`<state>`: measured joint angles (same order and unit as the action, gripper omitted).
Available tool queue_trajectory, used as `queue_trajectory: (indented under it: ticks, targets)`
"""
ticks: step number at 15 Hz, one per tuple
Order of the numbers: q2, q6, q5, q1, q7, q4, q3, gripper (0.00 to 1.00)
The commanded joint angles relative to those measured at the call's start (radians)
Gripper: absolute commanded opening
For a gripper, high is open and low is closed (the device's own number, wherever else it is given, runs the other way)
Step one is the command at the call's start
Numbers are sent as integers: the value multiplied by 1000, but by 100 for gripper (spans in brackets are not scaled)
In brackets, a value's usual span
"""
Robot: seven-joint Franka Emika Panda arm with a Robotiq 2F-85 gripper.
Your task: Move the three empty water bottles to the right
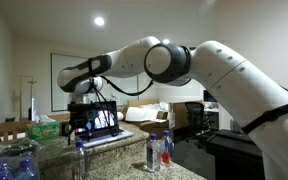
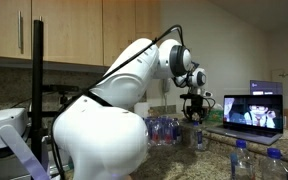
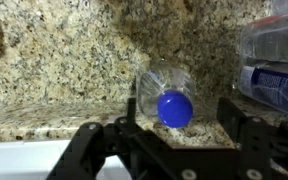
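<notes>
Under the jaws: a water bottle (image 3: 172, 98) of clear plastic, its blue cap turned straight at the wrist camera, in the middle of that view.
Jaws (image 3: 177, 128): spread wide with nothing held; one finger (image 3: 96, 148) shows at the lower left of the cap, the other at its lower right.
Bottle against jaws: in the wrist view the cap sits in the gap between the two fingers. In both exterior views the bottle stands upright on the table, below the jaws and apart from them.
Table (image 3: 44, 60): speckled brown granite.
Label at the right edge of the wrist view: a clear plastic container (image 3: 274, 70) carries a blue band with pale writing, too blurred to read. It is just beside the bottle.
Brands: any print on the bottles is too small to read in either exterior view.
Second water bottle (image 1: 154, 152): upright with a blue cap, lower middle of an exterior view, well apart from the bottle under the jaws.
Third water bottle (image 1: 168, 147): upright, just beside the second.
Laptop (image 1: 102, 120): open with a lit screen showing a picture, no writing legible; it stands just behind the jaws.
Plastic heap (image 1: 12, 165): bluish and clear, in the lower left corner of that view.
Arm (image 1: 234, 70): white, reaching in from the right edge of the frame.
</notes>
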<state>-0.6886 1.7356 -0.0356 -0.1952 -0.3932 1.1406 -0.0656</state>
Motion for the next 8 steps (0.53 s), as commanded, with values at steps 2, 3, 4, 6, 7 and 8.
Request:
queue_trajectory:
  ticks: [2, 3, 4, 6, 7, 8]
  targets:
    - [-55, -95, -32, 10, 32, -97, -2, 47]
    - [-63, -107, -33, 10, 31, -109, -1, 44]
    - [-71, -118, -33, 10, 30, -123, -1, 40]
    - [-85, -137, -33, 10, 28, -147, 0, 20]
    - [-91, -142, -33, 11, 28, -156, 1, 15]
    - [-96, -150, -33, 11, 26, -169, 2, 11]
